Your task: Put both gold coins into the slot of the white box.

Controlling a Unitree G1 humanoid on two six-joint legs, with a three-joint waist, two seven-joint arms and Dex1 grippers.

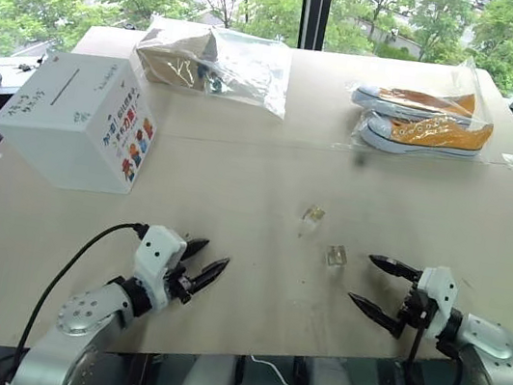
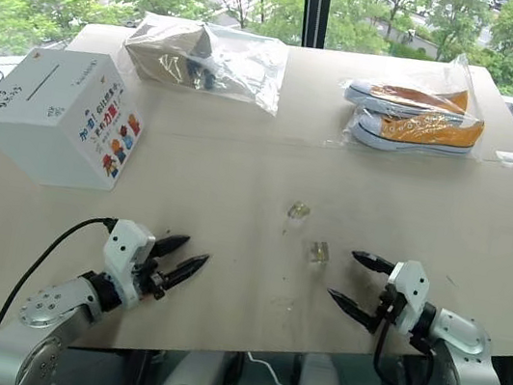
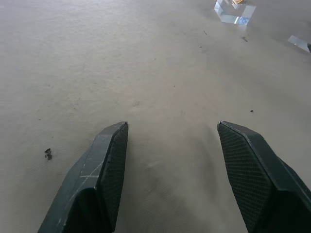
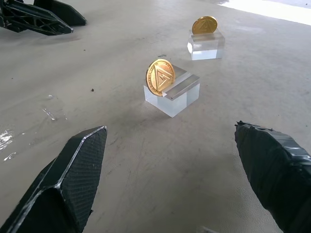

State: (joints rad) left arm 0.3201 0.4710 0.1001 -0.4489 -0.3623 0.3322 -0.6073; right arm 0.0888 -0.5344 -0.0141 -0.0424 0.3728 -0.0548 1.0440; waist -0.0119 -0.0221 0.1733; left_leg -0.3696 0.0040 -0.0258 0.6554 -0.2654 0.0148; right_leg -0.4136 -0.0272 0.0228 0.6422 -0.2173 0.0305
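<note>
The right gripper (image 1: pixel 378 287) is hovering over the table (image 1: pixel 239 180) at about four o'clock in the head view, its two black fingers spread wide with nothing between them, and pointing toward the middle. Just ahead of it, the nearer gold coin (image 4: pixel 160 76) is standing on edge in a clear plastic block (image 4: pixel 172 95), and the farther gold coin (image 4: pixel 204 25) is standing likewise on a second clear block (image 4: pixel 205 45) (both coins are upright, not lying flat). The left gripper (image 1: pixel 202 264) is hovering at about seven o'clock, its fingers also parted and empty. The white box (image 1: pixel 77 120) is sitting at ten o'clock, well apart from the coins, with the slot (image 1: pixel 62 84) showing as a thin dark line in its top face. At eleven o'clock a clear bag (image 1: pixel 213 64) is lying, and at one o'clock a bag of orange sneakers (image 1: pixel 424 123).
</note>
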